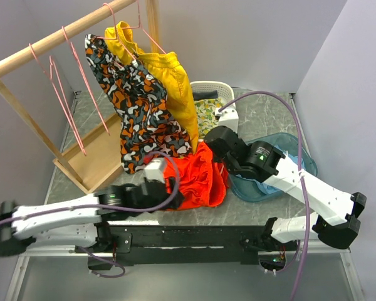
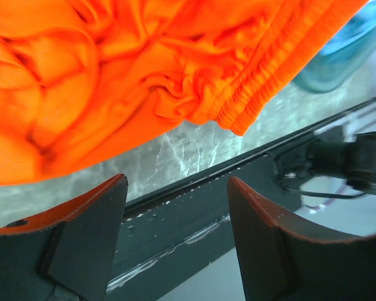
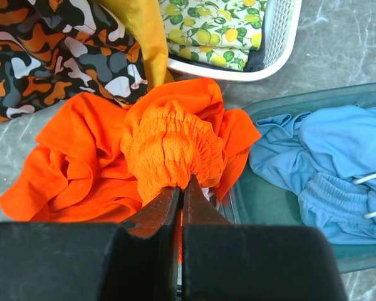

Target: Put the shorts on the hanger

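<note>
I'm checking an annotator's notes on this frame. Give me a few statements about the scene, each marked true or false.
1. The right gripper is shut on the waistband of the orange shorts. True.
2. The left gripper clamps the shorts too. False: its jaws stand open with nothing between them.
3. The orange shorts are already hung up. False: they lie bunched on the table.
4. Blue clothing lies in the teal bin. True.
</note>
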Available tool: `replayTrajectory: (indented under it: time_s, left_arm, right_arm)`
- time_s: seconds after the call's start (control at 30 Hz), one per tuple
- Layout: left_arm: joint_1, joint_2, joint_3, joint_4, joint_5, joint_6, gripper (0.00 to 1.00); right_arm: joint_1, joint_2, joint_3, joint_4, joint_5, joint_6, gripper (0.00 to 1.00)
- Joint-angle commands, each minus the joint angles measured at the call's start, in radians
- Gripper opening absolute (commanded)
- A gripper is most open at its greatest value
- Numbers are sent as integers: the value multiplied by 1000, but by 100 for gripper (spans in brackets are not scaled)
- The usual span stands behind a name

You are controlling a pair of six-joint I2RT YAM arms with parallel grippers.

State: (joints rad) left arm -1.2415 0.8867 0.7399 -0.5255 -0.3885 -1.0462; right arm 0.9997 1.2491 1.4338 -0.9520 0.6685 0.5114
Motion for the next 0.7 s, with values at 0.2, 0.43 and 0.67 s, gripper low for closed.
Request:
replayTrajectory:
  time_s: [0.2,0.43,0.67]
  left_arm:
    - [-127,461,206,165,-205,-259,67]
    - [-145,613,314,222,-219,-225,66]
    - [-147,745,358,52,-315,-418,52]
  right_arm:
    - [-35,4,39,32,-29,-8,0]
    - [-56,-11,20,47,-53,-1,0]
    - [-69,-22,27,50,-66,4,0]
